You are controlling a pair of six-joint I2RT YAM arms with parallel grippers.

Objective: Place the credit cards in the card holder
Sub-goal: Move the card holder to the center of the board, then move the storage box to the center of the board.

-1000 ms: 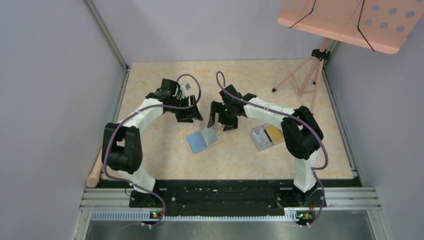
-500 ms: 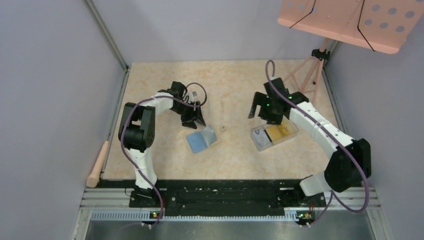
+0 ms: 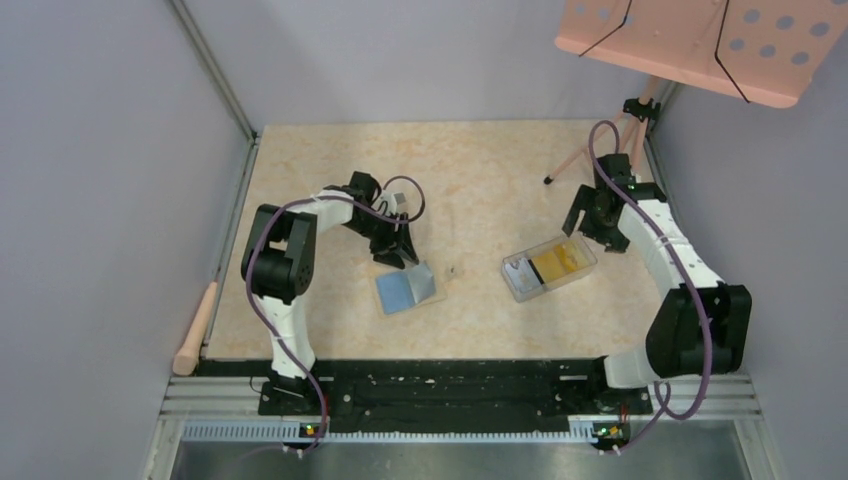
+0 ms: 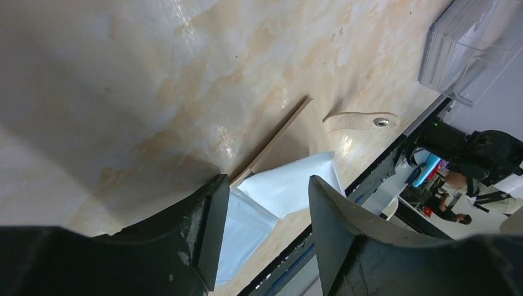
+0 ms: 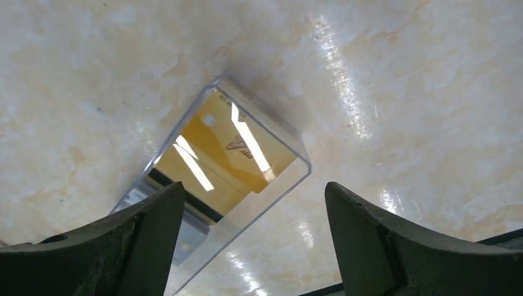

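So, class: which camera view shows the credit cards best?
Right wrist: the credit cards appear close up, inside the clear box. Top external shows them small; left wrist shows only the box's edge.

Table [image 3: 480, 160]: a beige marbled top, glossy where my wrist views catch the light.
Box [image 3: 508, 272]: clear plastic, lying flat right of centre, set at a slant to the table's edges.
Stand [image 3: 690, 40]: a pink perforated board at the far right corner on thin pink legs, with one foot that I can see resting on the table.
Stick [image 3: 195, 328]: pale wood, lying just outside the left edge, toward the front.
Rail [image 3: 450, 395]: black and silver, running along the near edge.
Walls [image 3: 100, 150]: plain grey, closing in the left, back and right sides.
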